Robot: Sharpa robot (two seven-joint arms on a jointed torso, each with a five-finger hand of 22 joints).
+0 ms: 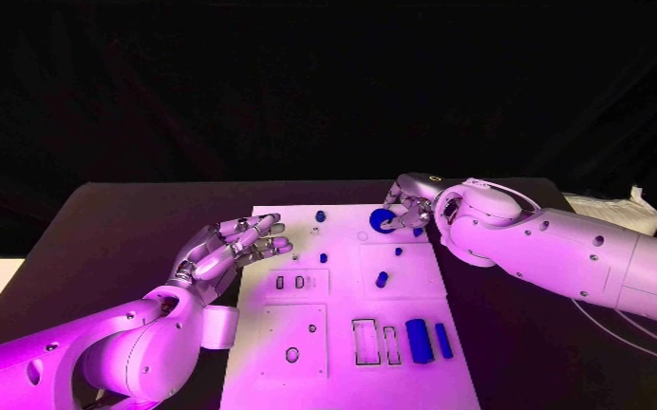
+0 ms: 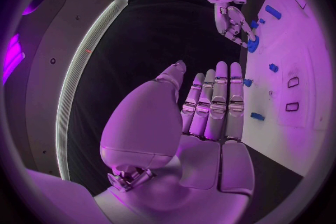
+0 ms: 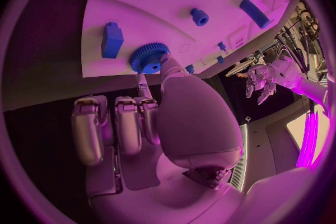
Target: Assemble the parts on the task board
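The right hand [image 1: 406, 209] is pinching a blue gear [image 3: 147, 58] at the task board [image 1: 411, 277]'s far edge, presumably for seating it, while the left hand [image 1: 230, 247] is hovering empty with fingers apart at its left side.

In the head view the right robot hand [image 1: 405, 209] covers only part of the blue gear [image 1: 382, 220], but its teeth cannot be made out there. In the right wrist view the thumb hides the gear's [image 3: 147, 58] near edge, and whether it sits in the task board [image 3: 168, 0] or just above it cannot be told. The board's [image 1: 411, 377] near end is cut off by the head view's bottom edge. The small blue parts [image 1: 321, 214] at the far end are too small to identify in the head view.
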